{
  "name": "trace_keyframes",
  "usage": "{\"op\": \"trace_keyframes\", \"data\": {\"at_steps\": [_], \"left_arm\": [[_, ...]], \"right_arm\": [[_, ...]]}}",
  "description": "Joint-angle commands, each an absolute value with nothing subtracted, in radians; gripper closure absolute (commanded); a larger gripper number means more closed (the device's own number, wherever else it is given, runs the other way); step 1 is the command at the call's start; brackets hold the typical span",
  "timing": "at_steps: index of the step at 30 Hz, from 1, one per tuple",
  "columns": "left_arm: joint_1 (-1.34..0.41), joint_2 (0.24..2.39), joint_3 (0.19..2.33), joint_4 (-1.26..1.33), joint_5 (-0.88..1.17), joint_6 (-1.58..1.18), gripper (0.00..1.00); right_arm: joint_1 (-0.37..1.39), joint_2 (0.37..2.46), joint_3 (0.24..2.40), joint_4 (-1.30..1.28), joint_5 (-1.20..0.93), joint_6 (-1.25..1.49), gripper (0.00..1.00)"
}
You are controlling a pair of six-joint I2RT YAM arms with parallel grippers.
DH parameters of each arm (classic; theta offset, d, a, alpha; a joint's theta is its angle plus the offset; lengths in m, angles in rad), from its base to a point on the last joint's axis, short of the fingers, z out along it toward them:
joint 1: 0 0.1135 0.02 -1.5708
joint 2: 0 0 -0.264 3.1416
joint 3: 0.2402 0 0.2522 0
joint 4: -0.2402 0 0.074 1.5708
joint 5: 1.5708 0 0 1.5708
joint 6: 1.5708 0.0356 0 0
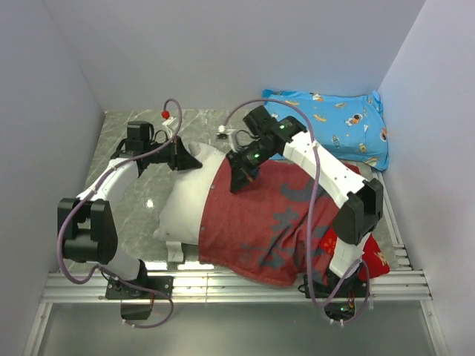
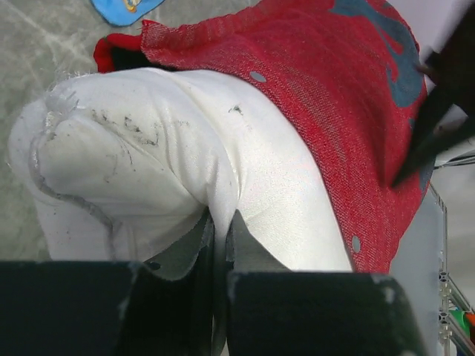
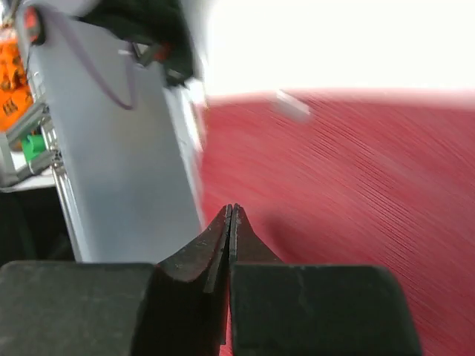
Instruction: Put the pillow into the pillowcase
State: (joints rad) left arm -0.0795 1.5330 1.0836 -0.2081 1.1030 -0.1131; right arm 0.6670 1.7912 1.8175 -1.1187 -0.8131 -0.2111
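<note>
Top external view suggests stuffing is half done: one pillowcase [image 1: 260, 222] covers the right part of one white pillow [image 1: 185, 204], whose left end juts from the pillowcase mouth; one blue pillow [image 1: 334, 130] lies beyond its far corner. Of two pincers, left gripper [image 1: 185, 158] nips the bare pillow end and right gripper [image 1: 237, 182] is closed tip to tip at the pillowcase hem, cloth caught or not unclear. Next calls for drawing that hem leftward.

Open table [image 1: 145, 211] left of pillow [image 1: 185, 200]; blue pillow [image 1: 349, 130] probably blocks far right.
</note>
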Motion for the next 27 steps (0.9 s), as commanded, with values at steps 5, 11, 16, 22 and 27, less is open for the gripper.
{"op": "trace_keyframes", "data": {"at_steps": [5, 11, 16, 22, 27], "left_arm": [[-0.003, 1.462, 1.067, -0.463, 1.131, 0.151, 1.0], [0.021, 1.474, 1.144, -0.646, 1.098, 0.417, 0.99], [0.021, 1.499, 1.198, -0.684, 1.074, 0.474, 1.0], [0.021, 1.506, 1.207, -0.667, 1.086, 0.453, 1.0], [0.009, 1.519, 1.207, -0.606, 1.111, 0.4, 0.99]], "right_arm": [[0.462, 1.754, 2.02, -1.207, -0.732, -0.224, 0.31], [0.183, 1.796, 2.021, -1.241, -0.496, -0.212, 0.21], [0.055, 1.902, 1.884, -1.313, -0.488, -0.25, 0.21], [0.101, 1.887, 1.688, -1.365, -0.661, -0.293, 0.33], [0.297, 1.891, 1.779, -1.407, -0.89, -0.336, 0.6]]}}
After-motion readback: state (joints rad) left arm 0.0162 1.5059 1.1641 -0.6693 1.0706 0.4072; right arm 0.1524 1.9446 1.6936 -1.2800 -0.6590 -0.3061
